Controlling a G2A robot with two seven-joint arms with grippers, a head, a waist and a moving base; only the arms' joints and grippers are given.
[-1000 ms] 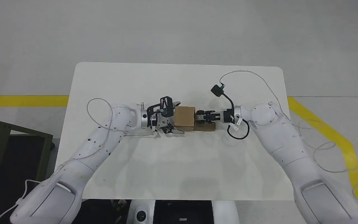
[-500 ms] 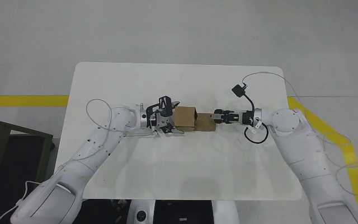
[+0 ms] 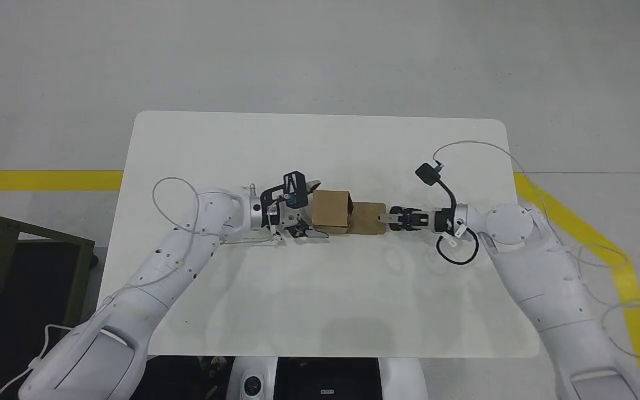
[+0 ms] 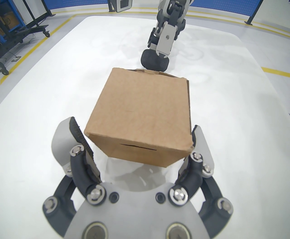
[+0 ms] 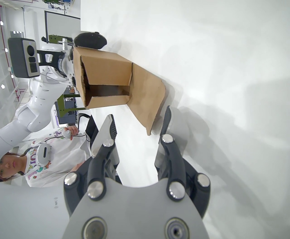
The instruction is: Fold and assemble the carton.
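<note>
Left gripper (image 4: 134, 124) is open around the carton (image 4: 140, 106), right gripper (image 5: 139, 114) is released by the open flap (image 5: 147, 97) (a crooked push could skid it away).

Bright, even light from overhead fills every view, and the white tabletop (image 3: 300, 300) shines almost to glare. Shadows fall soft and grey beside the carton (image 5: 106, 68); both wrist views bow straight lines toward their edges.

A robotics lab: yellow floor lines (image 3: 60, 180), blue partitions (image 4: 74, 2), wheeled racks (image 4: 47, 34).
</note>
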